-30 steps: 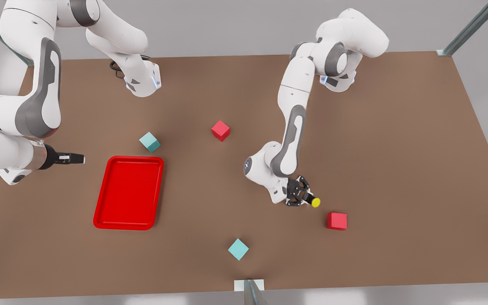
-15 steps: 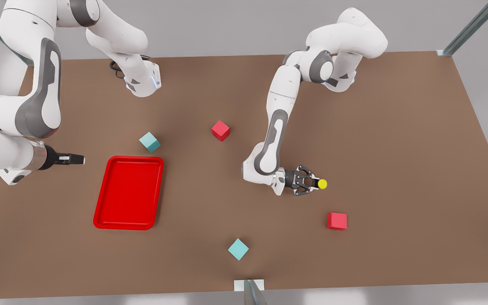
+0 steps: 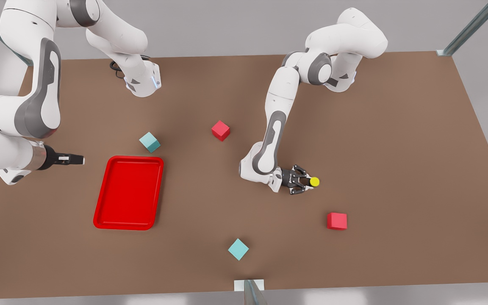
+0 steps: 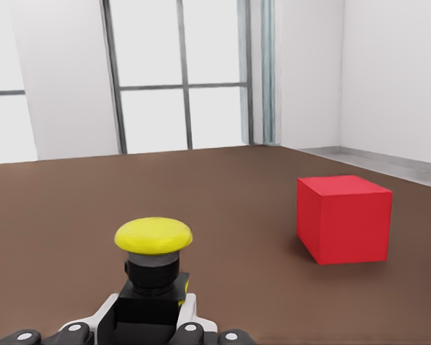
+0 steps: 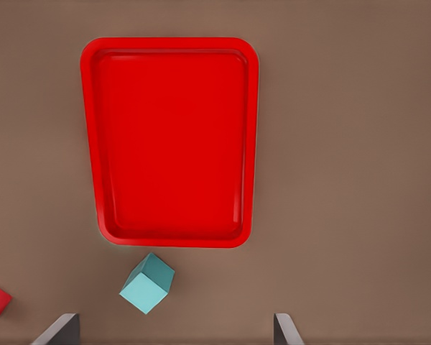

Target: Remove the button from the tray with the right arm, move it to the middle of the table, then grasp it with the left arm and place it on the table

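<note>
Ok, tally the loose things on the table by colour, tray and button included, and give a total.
Red cubes: 2
Teal cubes: 2
Red tray: 1
Yellow-capped button: 1, held in the left claw
Total: 6

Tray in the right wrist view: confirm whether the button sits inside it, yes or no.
No: the tray holds nothing, and the button is in the left claw.

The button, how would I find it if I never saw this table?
Look at the brown table, then at the arm on the front view's right. Its left hand pinches the button just above a red cube. It has a round yellow cap, unlike the square cubes.
</note>
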`<state>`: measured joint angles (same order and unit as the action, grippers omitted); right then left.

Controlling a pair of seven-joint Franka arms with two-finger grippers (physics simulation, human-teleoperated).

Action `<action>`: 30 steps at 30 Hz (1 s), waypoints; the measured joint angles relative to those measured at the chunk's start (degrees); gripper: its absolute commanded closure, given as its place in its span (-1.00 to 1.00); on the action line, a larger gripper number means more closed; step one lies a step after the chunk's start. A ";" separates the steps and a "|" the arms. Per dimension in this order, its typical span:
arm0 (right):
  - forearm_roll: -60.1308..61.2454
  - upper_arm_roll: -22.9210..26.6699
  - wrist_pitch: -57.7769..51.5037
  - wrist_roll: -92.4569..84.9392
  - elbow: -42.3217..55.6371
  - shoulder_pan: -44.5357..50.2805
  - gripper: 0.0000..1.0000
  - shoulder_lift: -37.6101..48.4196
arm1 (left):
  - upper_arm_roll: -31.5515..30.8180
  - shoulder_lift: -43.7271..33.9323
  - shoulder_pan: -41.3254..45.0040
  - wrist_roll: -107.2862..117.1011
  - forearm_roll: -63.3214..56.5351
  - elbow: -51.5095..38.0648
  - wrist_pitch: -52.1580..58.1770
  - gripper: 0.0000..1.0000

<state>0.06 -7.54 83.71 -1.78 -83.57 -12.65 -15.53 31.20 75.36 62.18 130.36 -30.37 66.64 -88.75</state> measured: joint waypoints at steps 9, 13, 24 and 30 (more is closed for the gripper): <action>0.21 0.12 -1.23 0.18 1.35 -0.41 -1.00 -0.79 | -0.20 -0.28 0.46 3.13 -0.31 0.09 -0.52 -1.00; 0.71 0.17 -1.44 0.24 1.55 -0.41 -1.00 -1.22 | -0.45 -0.59 1.70 3.98 -0.05 0.17 -0.40 -1.00; 0.95 0.15 -1.59 0.77 1.63 -0.03 -1.00 -1.49 | -2.82 -18.13 2.05 1.17 4.71 2.46 4.38 -1.00; 0.96 0.14 -1.60 0.95 1.63 -0.03 -1.00 -1.50 | -2.89 -38.49 -8.97 -11.53 19.40 3.01 4.58 -1.00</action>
<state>1.02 -7.41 82.11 -0.84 -81.94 -12.69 -17.03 28.30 36.87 53.21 118.82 -10.97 69.65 -84.17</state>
